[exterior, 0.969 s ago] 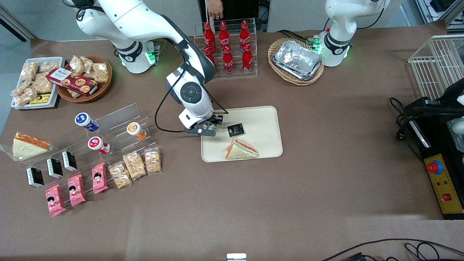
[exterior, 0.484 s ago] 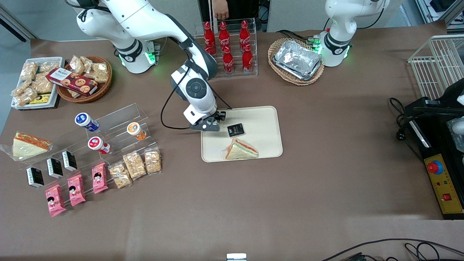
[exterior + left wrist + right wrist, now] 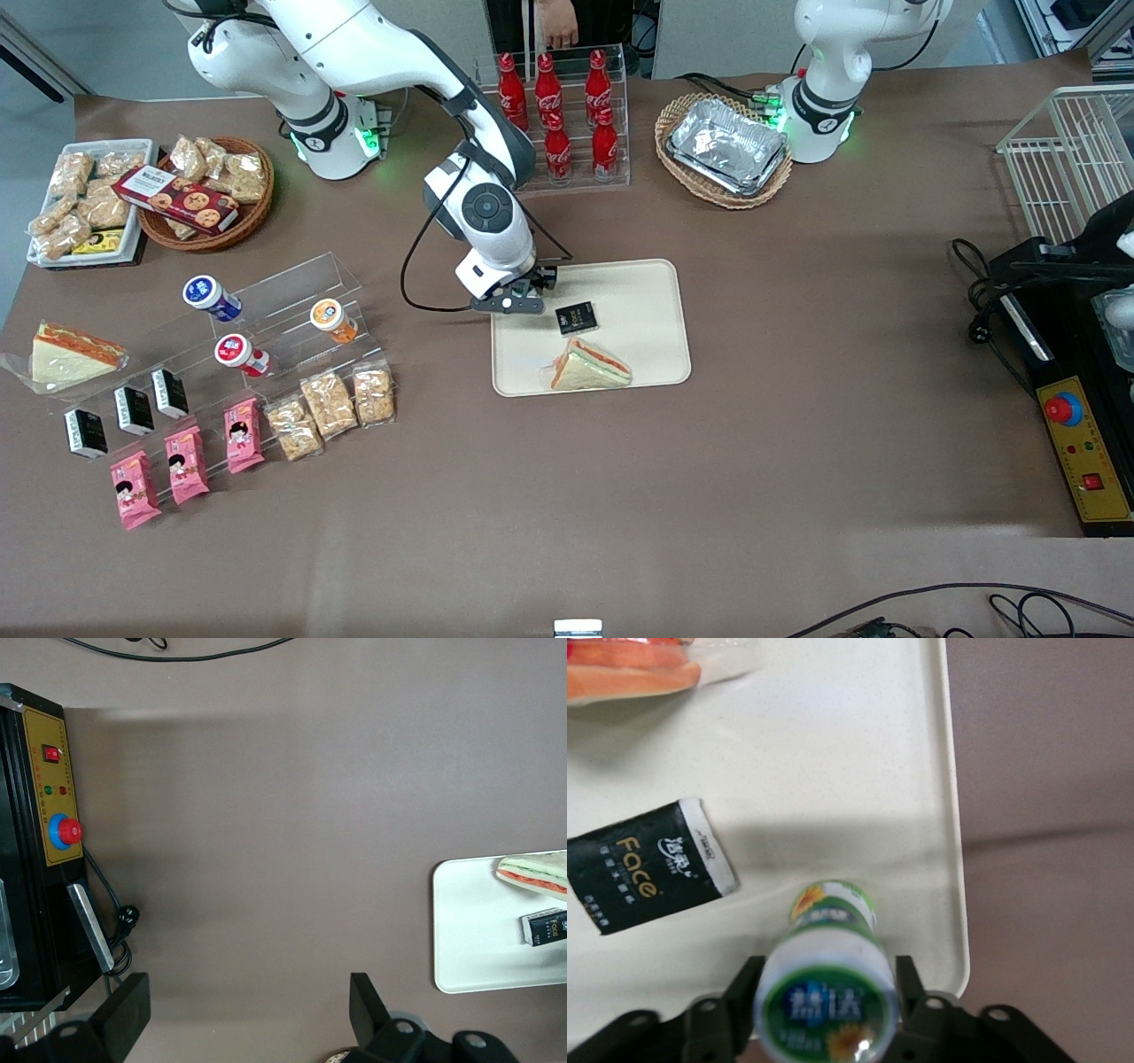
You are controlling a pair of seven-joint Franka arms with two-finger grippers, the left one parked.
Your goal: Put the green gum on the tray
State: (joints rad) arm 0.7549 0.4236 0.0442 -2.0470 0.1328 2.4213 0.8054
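Note:
My right gripper (image 3: 521,299) hangs over the corner of the cream tray (image 3: 647,292) that lies toward the working arm's end and farther from the front camera. It is shut on the green gum (image 3: 830,992), a small bottle with a white-and-green lid, held upright between both fingers (image 3: 740,990) well above the tray floor (image 3: 833,753). In the front view the hand hides the gum. On the tray lie a black packet (image 3: 647,864) beside the gum and a wrapped sandwich (image 3: 589,365) nearer the front camera.
An acrylic rack toward the working arm's end holds blue-lidded (image 3: 211,297), red-lidded (image 3: 239,354) and orange-lidded (image 3: 332,319) bottles. A rack of cola bottles (image 3: 556,124) and a wicker basket of foil trays (image 3: 725,149) stand farther from the camera than the tray.
The right gripper has carried the gum from the tray's edge a little farther from the front camera and toward the parked arm's end, over the tray corner. Nothing on the tray moved.

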